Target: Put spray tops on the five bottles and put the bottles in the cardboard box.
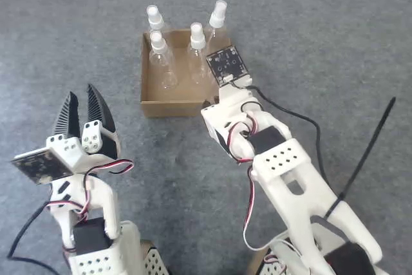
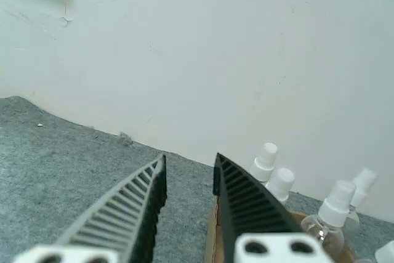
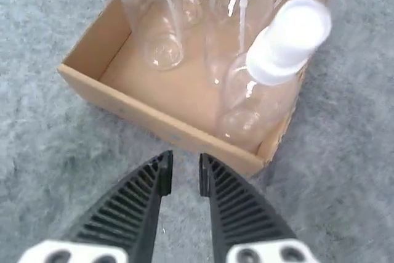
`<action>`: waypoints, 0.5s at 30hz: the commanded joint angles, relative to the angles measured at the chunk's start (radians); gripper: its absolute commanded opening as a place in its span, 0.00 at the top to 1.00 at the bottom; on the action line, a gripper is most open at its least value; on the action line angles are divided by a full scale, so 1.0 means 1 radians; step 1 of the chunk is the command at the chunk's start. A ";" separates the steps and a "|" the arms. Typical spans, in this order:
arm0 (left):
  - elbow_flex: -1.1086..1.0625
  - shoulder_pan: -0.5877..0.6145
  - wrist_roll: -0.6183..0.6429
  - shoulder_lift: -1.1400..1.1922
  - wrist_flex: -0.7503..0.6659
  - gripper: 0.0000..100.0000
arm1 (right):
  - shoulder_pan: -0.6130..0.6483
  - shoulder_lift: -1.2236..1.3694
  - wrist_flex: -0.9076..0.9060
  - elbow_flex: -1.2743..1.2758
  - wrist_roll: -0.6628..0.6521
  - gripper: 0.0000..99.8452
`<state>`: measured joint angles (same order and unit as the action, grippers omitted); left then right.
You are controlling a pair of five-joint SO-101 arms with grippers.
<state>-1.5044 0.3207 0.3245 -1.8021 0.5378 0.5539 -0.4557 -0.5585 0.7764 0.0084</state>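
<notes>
High view: bottles (image 1: 161, 62) with spray tops are seen standing in the box (image 1: 147, 94) toward the far side of the bench (image 1: 322, 49). Left gripper (image 1: 80, 91) is held up well clear of the box, fingers spread, nothing held. Right gripper (image 3: 184, 161) is parked just outside the box's near wall, fingers a little apart, nothing pinched.

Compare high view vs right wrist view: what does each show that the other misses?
High view only: the left gripper, open over the carpet, away from the cardboard box. Right wrist view only: the right gripper, open, just short of the box's near wall, and the near-corner bottle, apparently under the arm from above. Both: the box and capped bottles standing in it.
</notes>
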 commanded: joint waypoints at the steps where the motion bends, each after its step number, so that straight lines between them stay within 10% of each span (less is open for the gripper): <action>1: 0.013 -0.006 -0.012 -0.018 -0.029 0.88 | 0.005 -0.085 0.008 0.008 -0.003 0.97; 15: -0.005 -0.091 -0.015 -0.018 -0.034 0.88 | -0.051 -0.346 0.217 0.222 -0.064 0.97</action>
<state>-1.5167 0.2532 0.3138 -1.8021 0.5378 0.5109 -0.7043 -0.4358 0.9712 -0.0391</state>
